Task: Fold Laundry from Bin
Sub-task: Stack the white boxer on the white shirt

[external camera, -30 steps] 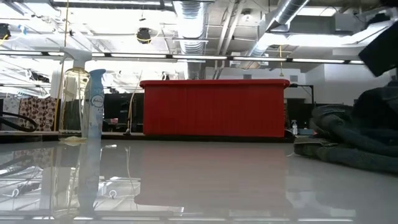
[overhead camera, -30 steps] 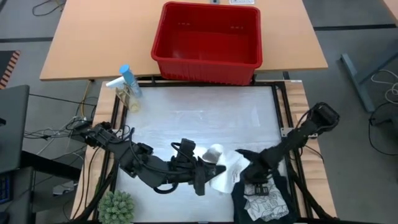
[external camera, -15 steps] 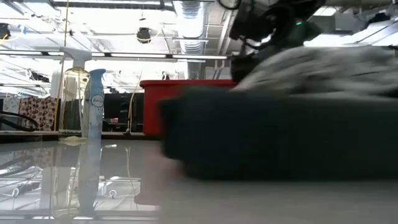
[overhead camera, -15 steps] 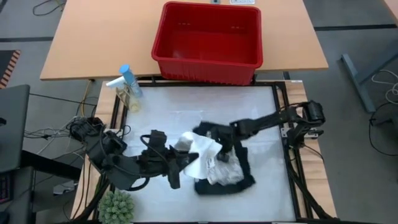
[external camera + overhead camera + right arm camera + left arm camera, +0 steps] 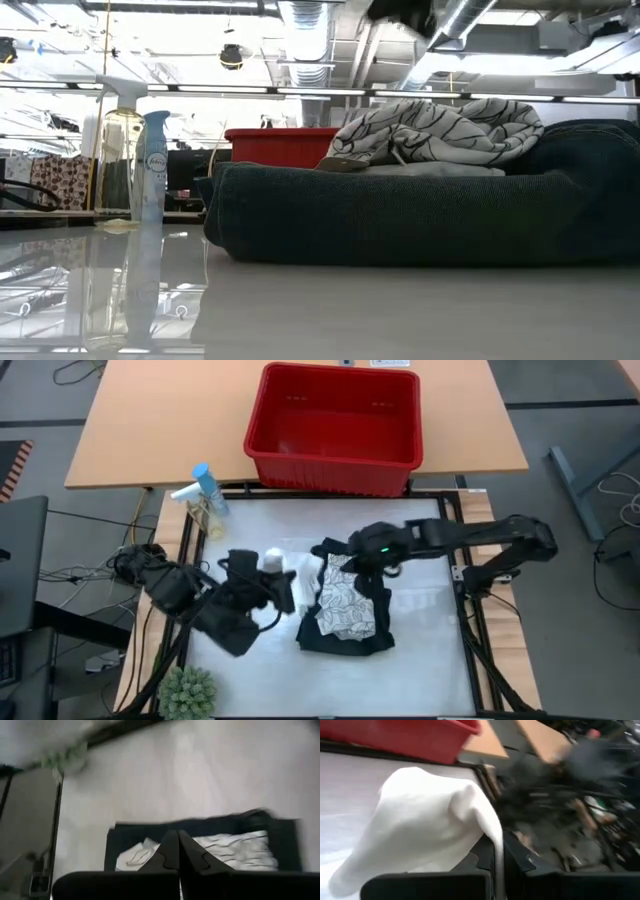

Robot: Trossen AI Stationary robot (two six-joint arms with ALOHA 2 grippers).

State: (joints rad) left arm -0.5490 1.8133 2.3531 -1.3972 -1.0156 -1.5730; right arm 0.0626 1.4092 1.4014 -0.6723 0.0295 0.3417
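The red bin [image 5: 335, 425] stands on the wooden table beyond the white work surface. A dark blackish-green garment [image 5: 345, 640] lies folded mid-table, the leaf-patterned cloth [image 5: 348, 605] resting on top of it [image 5: 440, 130]. My right gripper [image 5: 345, 552] hovers shut above the pile's far end, with nothing showing between its fingers [image 5: 178, 842]. To the pile's left, my left gripper [image 5: 280, 582] is shut on the small white cloth [image 5: 272, 560]. My left gripper pinches the white cloth between its two shut fingers [image 5: 515, 857], at a fold or edge [image 5: 492, 832] on one side of the cloth. The rest of the cloth [image 5: 420, 825] bulges over and beside the fingers and hangs slack.
Two spray bottles [image 5: 205, 495] stand at the far left corner of the work surface, also in the low view [image 5: 150, 165]. A small green plant [image 5: 188, 693] sits at the near left corner. A black frame [image 5: 455, 550] borders the work surface.
My right gripper has dragged the dark garment and leaf cloth from the near right corner toward the middle, then risen toward the far edge, leaving the pile on the table. My left gripper has drawn back toward the table's left and far side, carrying the white cloth off the pile.
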